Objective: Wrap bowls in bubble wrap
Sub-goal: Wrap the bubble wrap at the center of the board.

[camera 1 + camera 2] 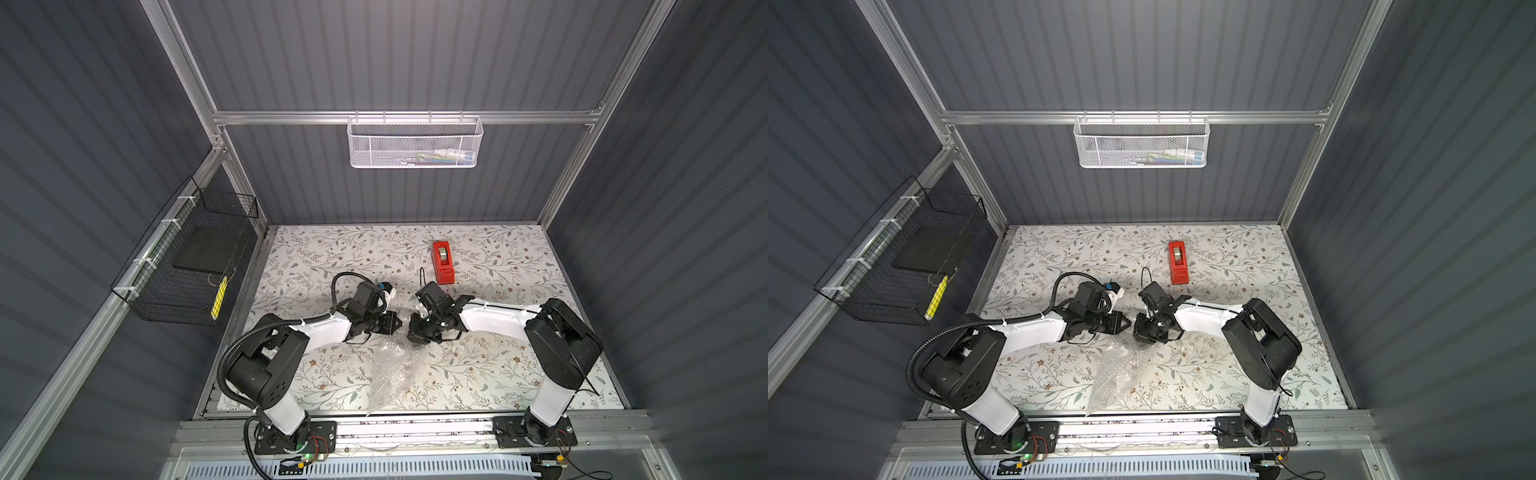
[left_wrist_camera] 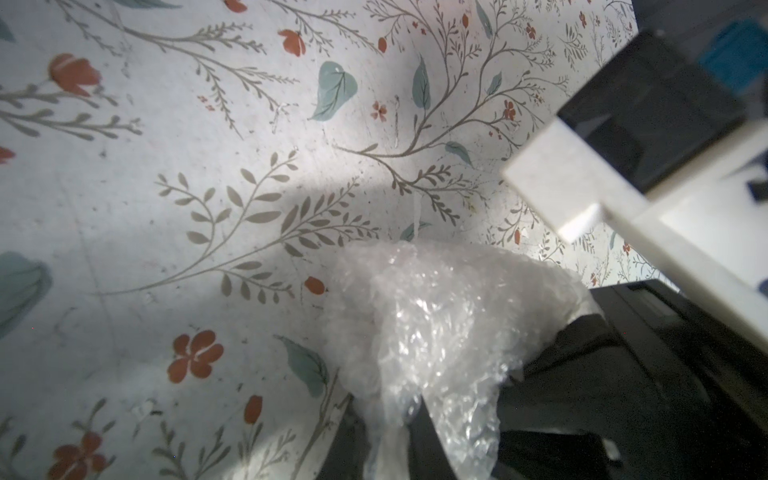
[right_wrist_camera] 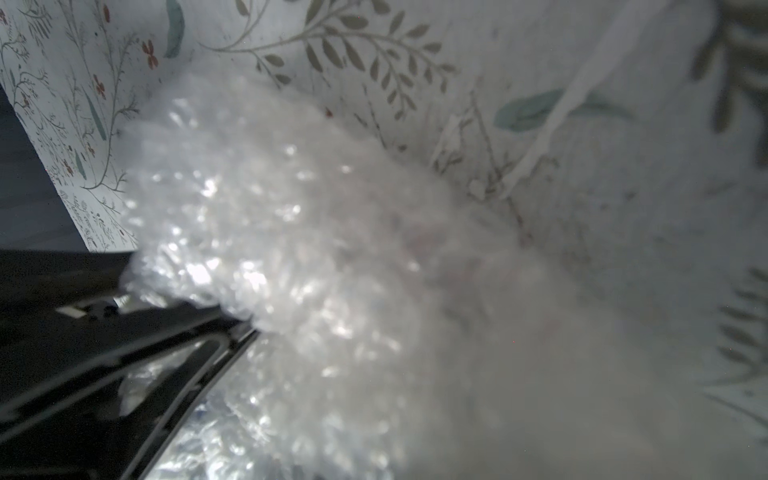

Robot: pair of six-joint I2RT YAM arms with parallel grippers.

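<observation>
- Right wrist view: bubble wrap (image 3: 291,232) is pinched tight by the right gripper (image 3: 193,293).
- That wrap is also seen at the left gripper (image 2: 449,415); its grip cannot be told.

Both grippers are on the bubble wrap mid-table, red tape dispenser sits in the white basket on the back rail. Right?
Wrong on one point: the red tape dispenser stands on the table, not in the white basket, as both top views show. Left gripper and right gripper are on the bubble wrap.
</observation>
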